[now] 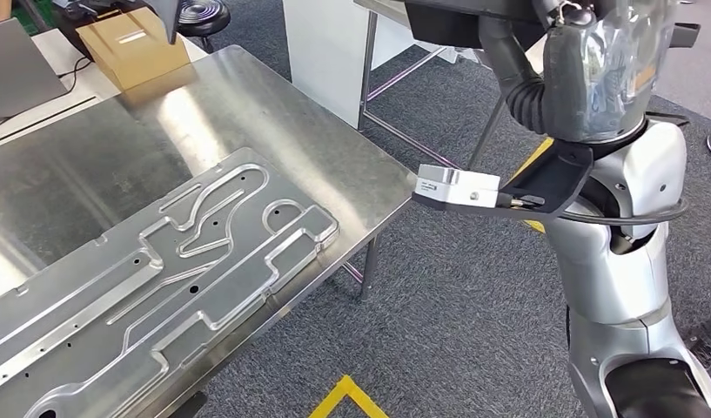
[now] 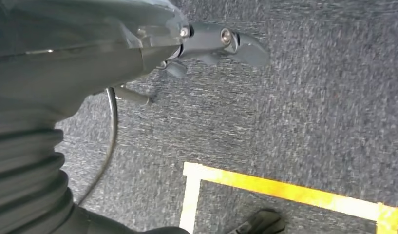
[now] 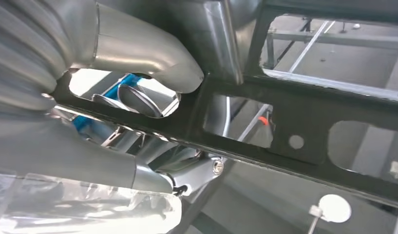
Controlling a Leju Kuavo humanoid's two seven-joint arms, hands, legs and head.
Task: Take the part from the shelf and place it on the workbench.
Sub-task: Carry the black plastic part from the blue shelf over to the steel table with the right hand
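The part [image 3: 304,109], a flat black frame with several cut-out windows and a small round hole, is in the right hand [image 3: 65,146]. The thick grey thumb [image 3: 143,56] hooks over one bar of the frame and the fingers [image 3: 109,163] close against it from the other side, so the bar is clamped between them. The rest of the frame runs out past the hand (light shows through its windows).

In the head view the right arm is raised beside the near corner of the tabletop [image 1: 90,165], over the grey carpet [image 1: 456,313], and the part is up in the air, not touching the tabletop.

On the steel tabletop lies a large grooved metal plate [image 1: 160,287]; a cardboard box [image 1: 134,48] and a laptop [image 1: 16,74] are on a white desk beyond it.

The left hand [image 2: 211,41] hangs over the carpet near a yellow tape line [image 2: 284,187], its dark fingers loosely extended and holding nothing.
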